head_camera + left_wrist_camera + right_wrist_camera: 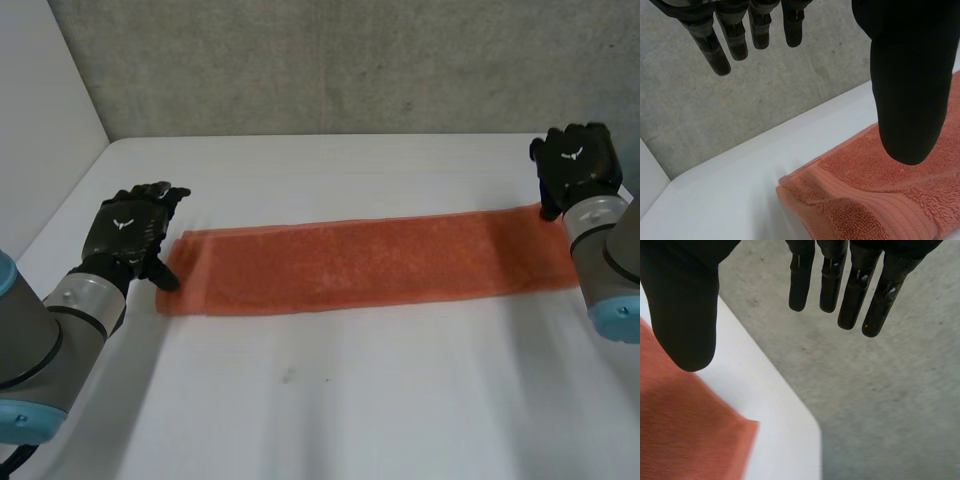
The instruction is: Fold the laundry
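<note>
An orange towel (370, 262) lies folded into a long narrow strip across the white table (330, 400). My left hand (130, 232) hovers open just off the strip's left end, thumb near its corner. In the left wrist view the straight fingers (725, 45) point away over the table and the thumb (910, 85) hangs above the towel's end (875, 200). My right hand (573, 165) is open at the strip's far right corner. In the right wrist view its fingers (845, 280) are spread straight and its thumb (685, 305) is over the towel corner (695, 435); nothing is held.
A grey concrete wall (330, 60) rises behind the table's far edge. A white side panel (40, 130) borders the table on the left. The table's right edge (805, 420) runs close to my right hand. Bare tabletop stretches in front of the towel.
</note>
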Robot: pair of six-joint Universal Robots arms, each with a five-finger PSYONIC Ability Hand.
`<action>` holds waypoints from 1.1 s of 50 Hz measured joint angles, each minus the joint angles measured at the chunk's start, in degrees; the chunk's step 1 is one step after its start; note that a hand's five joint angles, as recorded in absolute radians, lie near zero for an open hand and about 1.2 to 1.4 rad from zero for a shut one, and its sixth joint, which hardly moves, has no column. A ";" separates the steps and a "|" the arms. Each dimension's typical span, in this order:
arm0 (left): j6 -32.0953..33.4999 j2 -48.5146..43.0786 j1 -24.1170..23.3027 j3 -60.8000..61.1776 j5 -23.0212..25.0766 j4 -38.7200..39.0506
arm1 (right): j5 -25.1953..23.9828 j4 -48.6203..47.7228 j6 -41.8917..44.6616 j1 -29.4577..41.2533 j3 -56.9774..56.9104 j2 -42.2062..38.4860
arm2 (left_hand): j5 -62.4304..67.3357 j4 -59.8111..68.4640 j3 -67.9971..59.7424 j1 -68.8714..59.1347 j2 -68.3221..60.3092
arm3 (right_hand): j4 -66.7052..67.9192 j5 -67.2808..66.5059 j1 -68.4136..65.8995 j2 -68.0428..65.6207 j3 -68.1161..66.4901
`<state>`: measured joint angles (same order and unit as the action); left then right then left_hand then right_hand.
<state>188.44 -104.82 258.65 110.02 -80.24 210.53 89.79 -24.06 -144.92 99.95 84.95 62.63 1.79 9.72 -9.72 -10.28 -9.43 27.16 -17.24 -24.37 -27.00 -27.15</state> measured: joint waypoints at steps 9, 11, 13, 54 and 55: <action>-0.02 0.06 -0.30 0.03 0.07 -0.04 | -12.51 6.88 -6.06 -10.98 4.44 0.06 | 0.00 0.00 0.00 0.00 0.00 | 1.57 -1.93 -0.43 -1.83 -1.63; -0.02 0.06 -0.35 0.02 0.07 -0.04 | -14.82 7.73 -6.11 -12.99 5.01 0.06 | 0.00 0.00 0.00 0.00 0.00 | 2.84 -2.87 -1.24 -2.96 -2.86; -0.01 0.05 -0.42 0.02 0.08 -0.04 | -18.39 8.87 -6.03 -15.83 5.82 0.02 | 0.00 0.00 0.00 0.00 0.00 | 5.09 -4.28 -2.99 -5.31 -5.21; 0.00 -0.27 -0.60 0.03 0.33 -0.04 | -23.80 9.31 -1.25 -20.19 4.10 -8.92 | 0.00 0.00 0.00 0.00 0.00 | 20.77 -18.81 -16.82 -21.03 -20.80; 0.00 -0.27 -0.60 0.03 0.33 -0.04 | -23.71 9.29 -1.01 -20.18 3.83 -9.28 | 0.00 0.00 0.00 0.00 0.00 | 27.65 -25.71 -22.80 -28.20 -28.23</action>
<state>188.44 -105.09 258.05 110.05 -79.90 210.50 66.08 -14.77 -145.93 79.77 88.77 53.35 1.79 9.71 -9.72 -10.28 -9.43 54.81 -42.95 -47.17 -55.19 -55.38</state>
